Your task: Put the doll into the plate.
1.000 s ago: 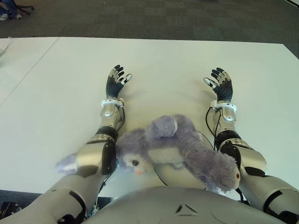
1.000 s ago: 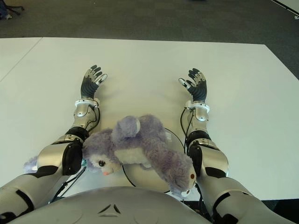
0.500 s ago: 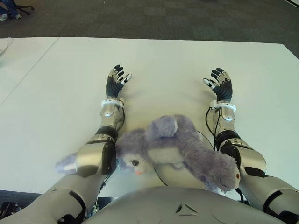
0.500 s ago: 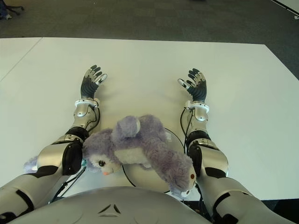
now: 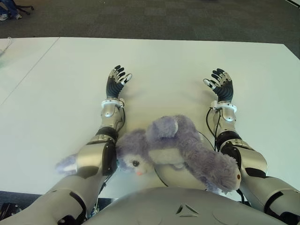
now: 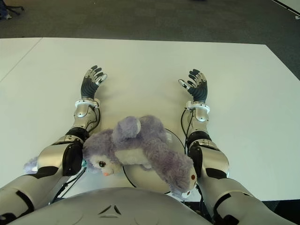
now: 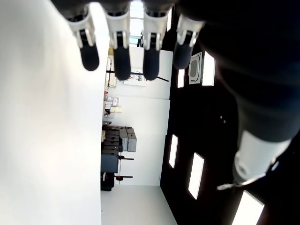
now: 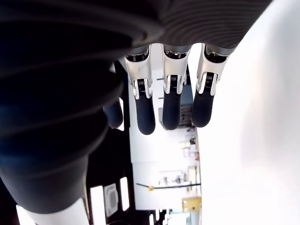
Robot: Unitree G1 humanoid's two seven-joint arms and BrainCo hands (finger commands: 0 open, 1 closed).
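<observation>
- Almost nothing has moved since a second ago: the right hand (image 5: 221, 86) has edged very slightly inward, toward the left hand, while the left hand (image 5: 116, 81) and the doll sit where they were
- The doll (image 5: 176, 147), a purple plush with a pale belly, lies sprawled across the plate (image 6: 174, 138) at the near edge of the white table (image 5: 164, 65), between the two forearms
- Its head, with a dark eye and an orange beak, hangs off the plate toward the robot's left arm; one long limb drapes over the plate's right side toward the right elbow
- Only part of the plate's round rim shows, on the side toward the right arm and under the doll's belly
- The left hand shows well ahead of the doll, palm facing inward, fingers (image 7: 89, 52) spread straight and holding nothing
- The right hand shows likewise ahead of the plate on its right side, fingers (image 8: 171, 105) extended and empty
- Dark carpet (image 5: 154, 18) lies beyond the table's far edge
</observation>
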